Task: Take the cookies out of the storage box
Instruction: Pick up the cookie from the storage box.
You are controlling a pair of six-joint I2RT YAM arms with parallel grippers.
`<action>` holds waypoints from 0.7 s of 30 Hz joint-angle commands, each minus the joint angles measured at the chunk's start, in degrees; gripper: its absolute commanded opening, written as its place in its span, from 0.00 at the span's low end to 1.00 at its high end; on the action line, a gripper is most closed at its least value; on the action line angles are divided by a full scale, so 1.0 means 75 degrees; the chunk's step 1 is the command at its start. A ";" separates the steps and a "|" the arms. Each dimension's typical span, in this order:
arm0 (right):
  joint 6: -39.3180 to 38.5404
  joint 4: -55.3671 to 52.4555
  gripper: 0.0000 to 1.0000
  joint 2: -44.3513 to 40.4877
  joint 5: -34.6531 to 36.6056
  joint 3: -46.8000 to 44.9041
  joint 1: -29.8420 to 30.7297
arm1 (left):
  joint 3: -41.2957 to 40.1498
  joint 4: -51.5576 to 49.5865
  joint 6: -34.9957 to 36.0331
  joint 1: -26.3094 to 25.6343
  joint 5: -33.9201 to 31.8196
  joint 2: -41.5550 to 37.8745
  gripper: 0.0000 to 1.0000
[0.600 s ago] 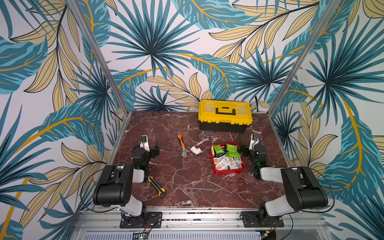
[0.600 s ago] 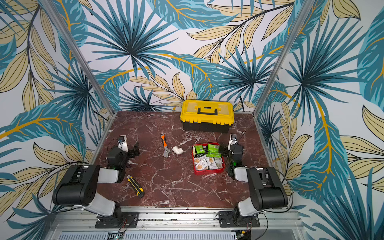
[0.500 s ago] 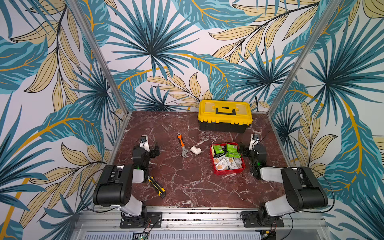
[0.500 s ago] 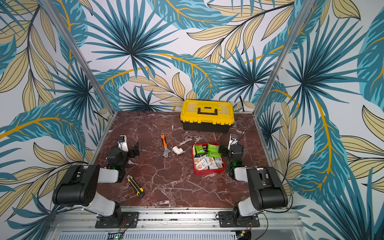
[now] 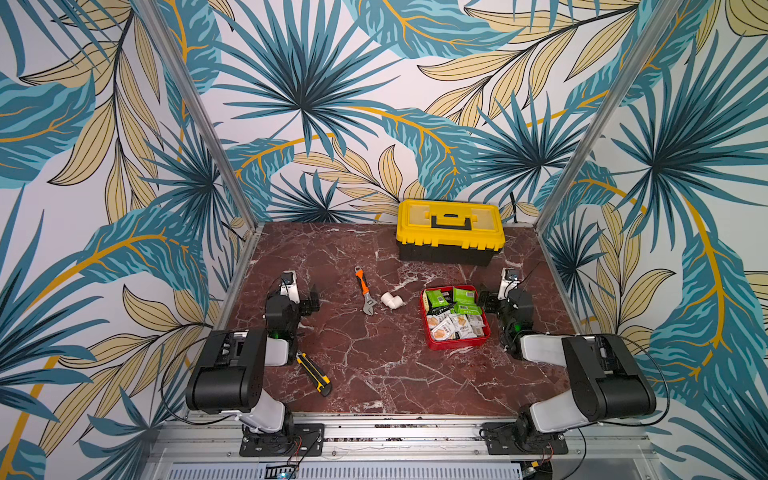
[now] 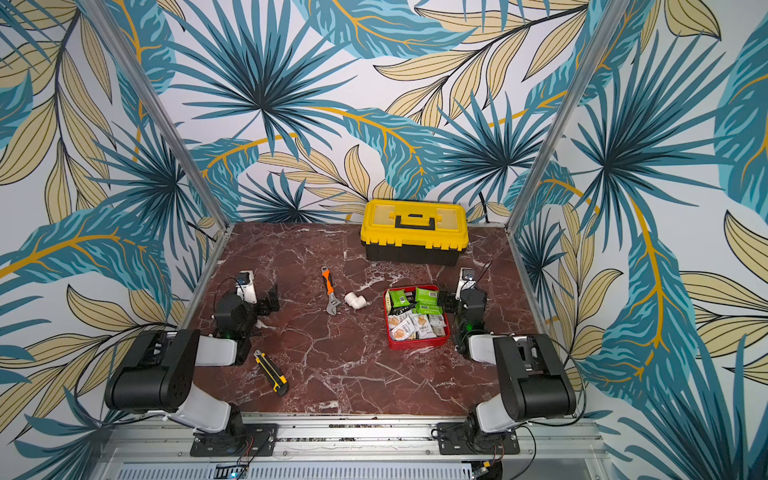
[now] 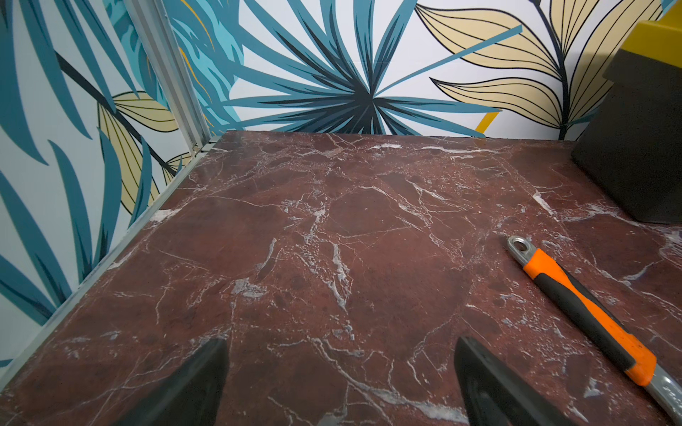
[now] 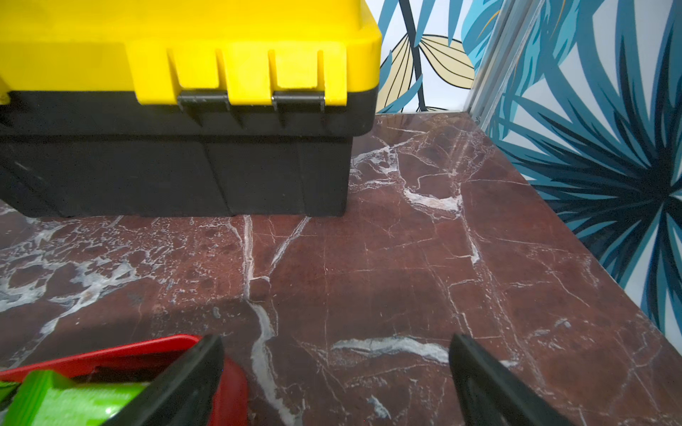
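Note:
The red storage box point(image 5: 457, 345) point(image 6: 417, 345) sits on the marble table, right of centre. It is full of cookies point(image 5: 455, 316) point(image 6: 415, 316): green packets at its far end, cream and white ones nearer. My right gripper point(image 5: 490, 299) point(image 8: 336, 341) rests open just beside the box's far right corner, with nothing between its fingers. In the right wrist view the box's corner point(image 8: 110, 354) and a green cookie packet point(image 8: 66, 400) show beside one finger. My left gripper point(image 5: 309, 301) point(image 7: 339, 343) stands open and empty over bare marble at the left.
A yellow-and-black toolbox point(image 5: 450, 232) point(image 8: 184, 110) stands shut at the back. An orange-handled wrench point(image 5: 363, 286) point(image 7: 583, 310) and a white pipe elbow point(image 5: 392, 300) lie mid-table. A yellow-and-black utility knife point(image 5: 313, 370) lies by the left arm. Patterned walls enclose three sides.

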 commanded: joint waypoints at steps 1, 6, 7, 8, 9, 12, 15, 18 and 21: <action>0.0073 -0.0822 1.00 -0.1064 -0.0055 -0.0004 -0.0025 | -0.0157 0.0170 0.0004 0.0012 -0.0116 -0.0695 1.00; 0.1088 -0.2837 1.00 -0.3043 0.0345 0.0127 -0.0020 | 0.0158 -0.1753 -0.0157 0.0018 -0.0388 -0.2294 1.00; 0.1523 -0.3619 1.00 -0.3408 0.0452 0.0301 -0.0020 | 0.0318 -0.2324 -0.0270 0.0017 -0.0396 -0.2639 1.00; 0.2002 -0.4399 0.99 -0.3671 0.0541 0.0539 -0.0020 | 0.0498 -0.2911 -0.0391 0.0001 -0.0397 -0.2941 1.00; 0.2621 -0.5298 1.00 -0.3876 0.0633 0.0864 -0.0011 | 0.0714 -0.3566 -0.0544 0.0000 -0.0357 -0.3246 1.00; 0.3747 -0.8113 1.00 -0.4031 0.0395 0.1926 -0.0032 | 0.1279 -0.5280 -0.1161 -0.0030 -0.0116 -0.4041 1.00; 0.3750 -0.9302 0.99 -0.3836 -0.0844 0.2451 -0.0031 | 0.1548 -0.6303 -0.1748 -0.0174 0.0444 -0.4743 1.00; 0.4220 -1.0149 0.91 -0.3562 -0.1586 0.2808 -0.0032 | 0.1685 -0.7111 -0.2259 -0.0731 0.0666 -0.5319 1.00; 0.4672 -1.1000 0.81 -0.3202 -0.2251 0.3184 -0.0028 | 0.1860 -0.8000 -0.2586 -0.1664 0.0210 -0.5757 1.00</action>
